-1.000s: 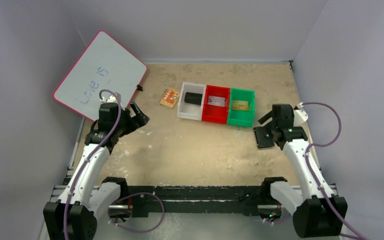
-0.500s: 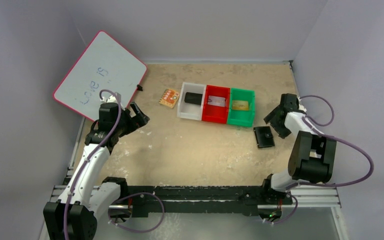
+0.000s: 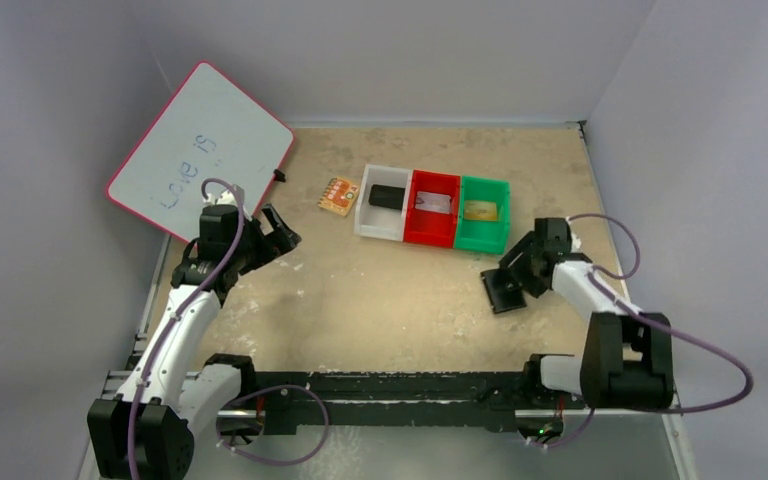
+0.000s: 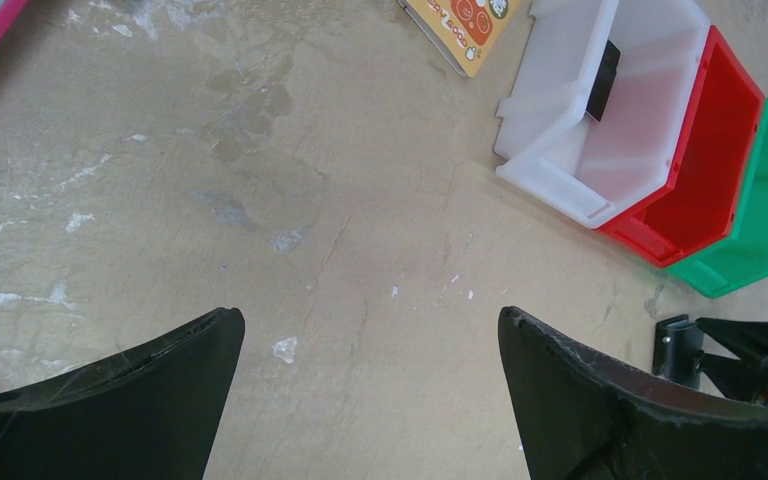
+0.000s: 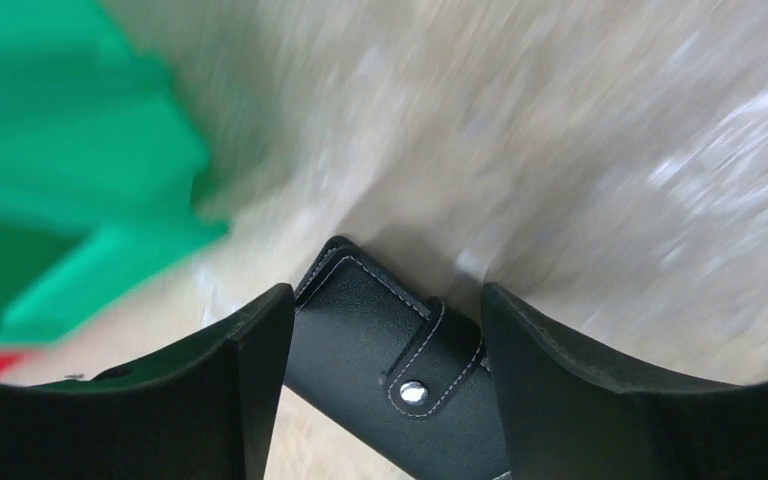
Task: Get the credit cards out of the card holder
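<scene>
The black card holder (image 3: 503, 291) lies tilted on the table in front of the green bin, folded, its strap tab snapped down. My right gripper (image 3: 517, 277) is shut on it; in the right wrist view both fingers press the sides of the card holder (image 5: 360, 335). A silver-grey credit card (image 3: 435, 203) lies in the red bin and a gold-tan credit card (image 3: 480, 210) in the green bin. My left gripper (image 3: 282, 232) hangs open over bare table at the left, with nothing between its fingers (image 4: 150, 390).
White bin (image 3: 363, 222), red bin (image 3: 430, 236) and green bin (image 3: 484, 243) stand in a row at mid-table. A black block (image 3: 387, 196) sits in the white one. An orange patterned square (image 3: 338, 195) lies left of them. A whiteboard (image 3: 200, 150) leans at the back left.
My right arm swung out to the right, then came back left and low onto the card holder, its jaws narrowing. The holder shifted left and nearer. The left arm stayed still.
</scene>
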{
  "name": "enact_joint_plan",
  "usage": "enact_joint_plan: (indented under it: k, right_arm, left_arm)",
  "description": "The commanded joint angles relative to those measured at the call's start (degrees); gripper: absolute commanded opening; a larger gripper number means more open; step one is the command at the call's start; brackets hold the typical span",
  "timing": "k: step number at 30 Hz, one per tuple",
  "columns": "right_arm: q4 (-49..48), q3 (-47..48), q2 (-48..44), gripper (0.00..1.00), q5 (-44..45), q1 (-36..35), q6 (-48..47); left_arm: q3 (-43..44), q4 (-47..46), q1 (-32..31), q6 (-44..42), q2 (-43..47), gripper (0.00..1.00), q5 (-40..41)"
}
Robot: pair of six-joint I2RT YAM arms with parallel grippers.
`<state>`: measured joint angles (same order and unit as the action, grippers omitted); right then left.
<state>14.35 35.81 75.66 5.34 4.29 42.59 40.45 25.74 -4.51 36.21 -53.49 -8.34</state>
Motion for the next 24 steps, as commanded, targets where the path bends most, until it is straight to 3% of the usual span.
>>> enact_joint_plan:
  k: [1, 5, 10, 17, 24]
  right_arm:
    - [3.4, -6.3, -7.9, 0.68, -4.1, -7.7, 11.5]
    - [7.3, -8.9, -15.9, 0.68, -4.0, -10.6, 17.4]
    - [3.3, -11.9, -20.3, 0.65, -9.8, -12.8, 14.1]
    - [2.6, -8.7, -15.0, 0.64, -7.9, -20.2, 10.7]
    - [-0.4, -3.1, -6.6, 0.58, -1.5, -34.2, 10.5]
  left_arm:
    - [0.1, -2.6, 0.0, -1.1, 0.2, 1.00, -0.6]
    - [0.1, -2.6, -0.2, -1.2, 0.1, 1.00, -0.8]
    - [-0.1, -2.9, -0.4, -1.0, -0.4, 1.00, -1.0]
    - [-0.4, -3.1, -1.6, -0.8, -0.7, 1.00, -1.3]
    - [-0.9, -3.4, -5.3, 0.0, -1.1, 0.95, -1.9]
